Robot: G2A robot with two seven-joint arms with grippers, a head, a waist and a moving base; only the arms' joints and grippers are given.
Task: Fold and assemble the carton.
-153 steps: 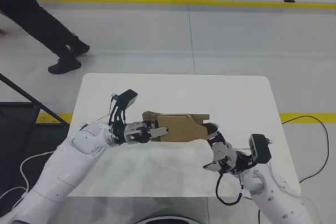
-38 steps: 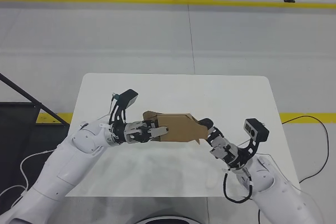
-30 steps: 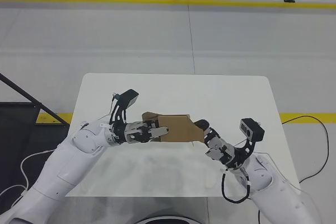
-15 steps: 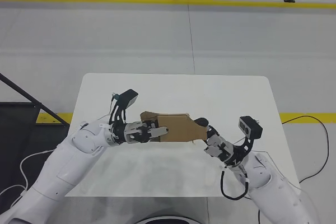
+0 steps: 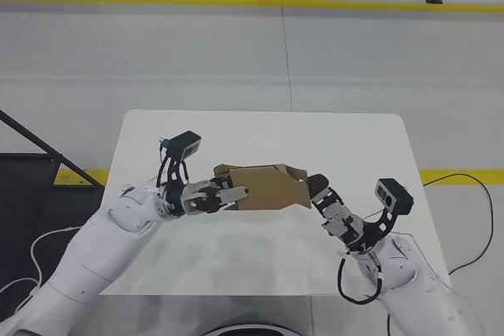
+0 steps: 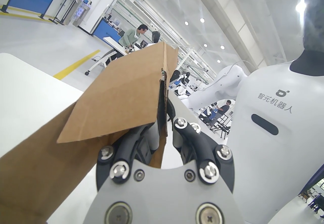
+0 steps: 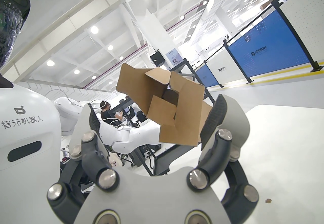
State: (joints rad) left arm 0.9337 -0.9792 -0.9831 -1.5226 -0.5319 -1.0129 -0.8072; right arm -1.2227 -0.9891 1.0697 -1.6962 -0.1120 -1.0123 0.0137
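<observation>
1. The white table [image 5: 353, 139] showed its four edges in the top view. A broad band of its top ran from the carton [image 5: 265, 186] toward the far edge at 12 o'clock, and a similar band ran toward the near edge at 6 o'clock.
2. Off the table's 9 o'clock edge stood a black frame [image 5: 25, 134]. Past the 3 o'clock edge a yellow floor line [image 5: 475, 176] and a looping black cable [image 5: 479, 227] lay on the floor.
3. The carton hung near the middle of the table with its long axis running from 9 to 3 o'clock. It was partly folded, with loose flaps at its 3 o'clock end.
4. The left gripper [image 5: 227, 195] sat at the carton's 9 o'clock end. In the left wrist view this left gripper [image 6: 165, 118] was pinched tight on a cardboard edge of the carton [image 6: 121, 98].
5. The right gripper [image 5: 317, 185] stood just beside the carton's 3 o'clock end, at about 4 o'clock from its middle.
6. In the right wrist view the right gripper [image 7: 155, 113] was spread wide. The flapped end of the carton [image 7: 141, 88] faced it, framed between its fingers [image 7: 215, 118]. Whether a pad touched the cardboard could not be told.
</observation>
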